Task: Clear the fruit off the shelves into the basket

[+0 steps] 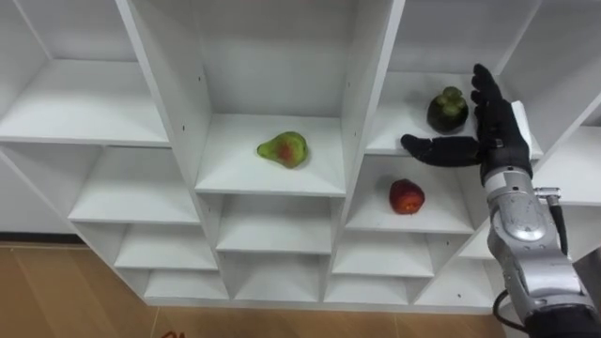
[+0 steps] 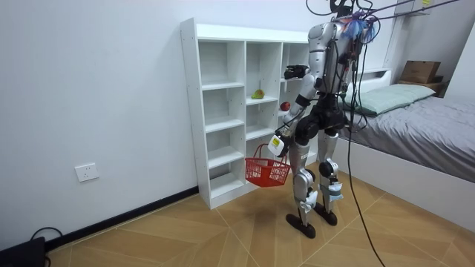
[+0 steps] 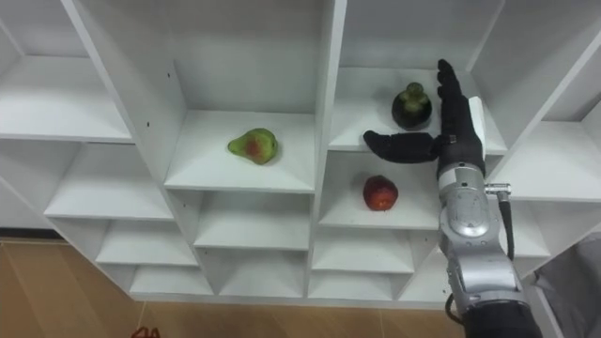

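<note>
The robot stands upright on the wooden floor (image 2: 223,230), facing the right end of a tall white closet (image 1: 366,94) of open compartments, with a bed (image 2: 415,126) behind it at the room view's right. A red basket (image 2: 267,173) hangs off the floor by its handle from the left hand (image 2: 277,142), which is lowered at the robot's hip and closed on that handle.

The right arm is raised into an upper compartment of the closet's right column. There the right hand (image 1: 493,127) is spread wide, fingers straight and pointing up, thumb stretched out to the left, holding nothing.

3 fruits lie in the closet. A dark round fruit (image 1: 447,111) with a knob on top sits just left of the right hand's fingers and above its thumb; I cannot tell whether they touch. A red apple (image 1: 407,196) lies 1 shelf below it. A green-and-red pear (image 1: 284,149) lies alone in the middle column, well apart from the hand.
</note>
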### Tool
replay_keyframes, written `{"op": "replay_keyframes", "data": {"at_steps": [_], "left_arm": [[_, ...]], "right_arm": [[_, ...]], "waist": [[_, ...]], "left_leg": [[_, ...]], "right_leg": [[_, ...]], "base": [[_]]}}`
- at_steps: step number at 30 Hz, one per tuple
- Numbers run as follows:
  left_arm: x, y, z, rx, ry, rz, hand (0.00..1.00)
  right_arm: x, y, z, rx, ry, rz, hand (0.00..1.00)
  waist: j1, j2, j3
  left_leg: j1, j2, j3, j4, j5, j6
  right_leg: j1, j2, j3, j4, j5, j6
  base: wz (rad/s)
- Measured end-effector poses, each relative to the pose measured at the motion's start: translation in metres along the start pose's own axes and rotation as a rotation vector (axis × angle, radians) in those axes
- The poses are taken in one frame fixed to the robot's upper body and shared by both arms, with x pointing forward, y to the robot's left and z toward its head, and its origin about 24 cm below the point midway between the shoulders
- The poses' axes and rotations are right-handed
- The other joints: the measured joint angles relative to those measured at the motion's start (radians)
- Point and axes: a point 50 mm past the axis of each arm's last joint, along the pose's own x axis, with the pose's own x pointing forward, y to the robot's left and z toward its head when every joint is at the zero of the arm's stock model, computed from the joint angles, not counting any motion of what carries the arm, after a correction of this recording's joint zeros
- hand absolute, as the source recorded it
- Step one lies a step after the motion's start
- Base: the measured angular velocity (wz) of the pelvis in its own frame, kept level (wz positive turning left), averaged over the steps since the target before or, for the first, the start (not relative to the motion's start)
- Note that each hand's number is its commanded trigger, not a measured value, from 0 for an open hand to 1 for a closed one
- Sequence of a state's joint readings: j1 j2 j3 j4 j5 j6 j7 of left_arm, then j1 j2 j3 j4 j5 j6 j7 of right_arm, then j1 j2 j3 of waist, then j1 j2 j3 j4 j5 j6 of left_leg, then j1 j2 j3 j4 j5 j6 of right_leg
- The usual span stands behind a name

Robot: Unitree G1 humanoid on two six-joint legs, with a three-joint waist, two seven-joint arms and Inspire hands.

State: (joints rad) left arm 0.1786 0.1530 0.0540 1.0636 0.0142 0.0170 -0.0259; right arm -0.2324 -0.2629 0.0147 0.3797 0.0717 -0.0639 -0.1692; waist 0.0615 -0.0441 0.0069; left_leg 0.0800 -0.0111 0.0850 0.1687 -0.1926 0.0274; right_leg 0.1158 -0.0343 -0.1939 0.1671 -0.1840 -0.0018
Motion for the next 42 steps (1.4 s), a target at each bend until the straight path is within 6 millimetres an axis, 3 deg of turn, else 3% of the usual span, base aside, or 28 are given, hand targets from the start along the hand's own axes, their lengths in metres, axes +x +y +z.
{"op": "replay_keyframes", "data": {"at_steps": [2, 3, 4, 5, 17, 24, 42], "left_arm": [[0.000, 0.000, -0.001, 0.000, 0.006, 0.001, 1.00], [0.000, 0.000, -0.001, 0.000, 0.006, 0.001, 1.00], [0.000, 0.000, 0.000, 0.000, 0.006, 0.000, 1.00], [0.000, 0.000, 0.000, 0.000, 0.004, -0.001, 1.00], [0.001, 0.001, 0.002, 0.002, 0.007, -0.004, 1.00], [0.001, 0.004, 0.003, 0.006, 0.007, 0.004, 1.00], [0.001, 0.002, 0.004, 0.038, 0.005, 0.012, 1.00]], "right_arm": [[0.000, 0.000, 0.000, -0.002, 0.000, 0.001, 0.06], [0.000, 0.000, 0.000, -0.005, -0.001, 0.003, 0.28], [0.000, 0.000, 0.000, -0.008, -0.002, 0.005, 0.74], [0.001, 0.000, 0.001, -0.017, -0.004, 0.009, 1.00], [0.013, -0.015, 0.004, -0.083, -0.002, -0.047, 1.00], [0.013, -0.014, 0.004, -0.104, -0.003, -0.043, 1.00], [0.013, -0.015, 0.000, -0.063, 0.019, -0.049, 1.00]], "waist": [[0.000, 0.000, -0.0004], [0.000, 0.000, -0.0007], [0.000, -0.001, -0.0009], [0.000, -0.001, -0.0012], [0.001, -0.008, -0.0049], [0.006, -0.018, -0.0045], [0.014, -0.014, -0.0030]], "left_leg": [[0.000, 0.000, 0.000, 0.000, 0.000, 0.000], [0.000, 0.000, 0.000, 0.000, 0.000, 0.000], [-0.001, 0.000, 0.000, 0.000, 0.000, 0.000], [-0.002, 0.000, 0.000, 0.000, 0.000, 0.000], [0.000, 0.001, -0.001, -0.002, 0.000, 0.000], [0.003, 0.000, -0.001, -0.002, 0.000, 0.000], [0.000, 0.000, -0.005, 0.000, 0.000, 0.000]], "right_leg": [[0.000, 0.000, 0.000, 0.000, 0.000, 0.000], [-0.001, 0.000, 0.000, 0.000, 0.000, 0.000], [-0.002, 0.000, 0.000, 0.000, 0.000, 0.000], [-0.003, 0.000, 0.000, 0.000, 0.000, 0.000], [-0.003, 0.001, 0.000, 0.000, 0.000, 0.000], [-0.001, 0.000, 0.002, 0.000, 0.000, 0.000], [0.002, 0.001, 0.002, 0.000, 0.000, 0.000]], "base": [[0.00], [0.00], [0.00], [0.00], [0.00], [0.00], [0.00]]}}
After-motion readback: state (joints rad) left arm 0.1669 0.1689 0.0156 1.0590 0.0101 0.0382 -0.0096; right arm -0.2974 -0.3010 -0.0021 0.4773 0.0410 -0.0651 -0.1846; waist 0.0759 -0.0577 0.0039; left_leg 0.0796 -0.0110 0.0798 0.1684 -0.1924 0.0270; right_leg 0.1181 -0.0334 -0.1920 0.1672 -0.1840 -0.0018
